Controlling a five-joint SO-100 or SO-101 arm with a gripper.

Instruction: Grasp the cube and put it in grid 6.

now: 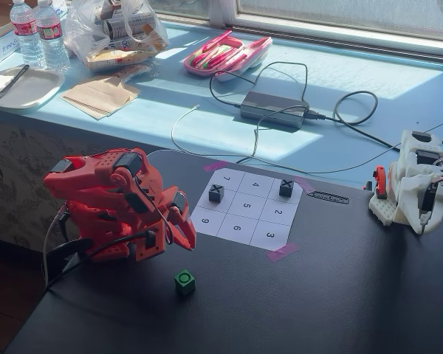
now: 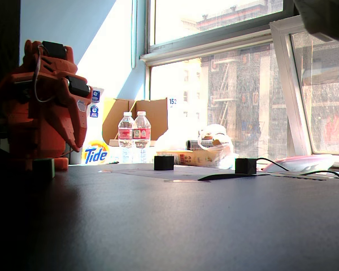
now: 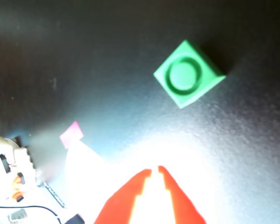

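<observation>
- The green cube [image 1: 184, 281] sits on the dark table [image 1: 340, 295], toward the near edge in a fixed view, well clear of the paper grid.
- Its top face carries a sunken ring, seen plainly from the wrist camera [image 3: 188, 74], where the cube lies turned cornerwise.
- In the low fixed view the cube [image 2: 44, 167] shows as a dark block at the far left, at the foot of the red arm.
- The red arm [image 1: 114, 203] is folded low on the left of the table, and its gripper [image 1: 183, 237] points down just left of and beyond the cube, not touching it.
- In the wrist view the two red fingers [image 3: 130, 198] come in from the bottom edge with their tips almost together, only a thin slit between them, and nothing is held.
- The numbered sheet [image 1: 245, 210] lies beyond the cube, held down at its corners with pink tape.
- The square marked 6 [image 1: 237, 228] is bare; it is in the near row, between the squares marked 9 and 3.
- One black block with a dark X [image 1: 216, 193] stands on the left side of the sheet, another [image 1: 286, 188] on the far right corner square.
- A white robot arm [image 1: 413, 184] stands at the right edge of the table.
</observation>
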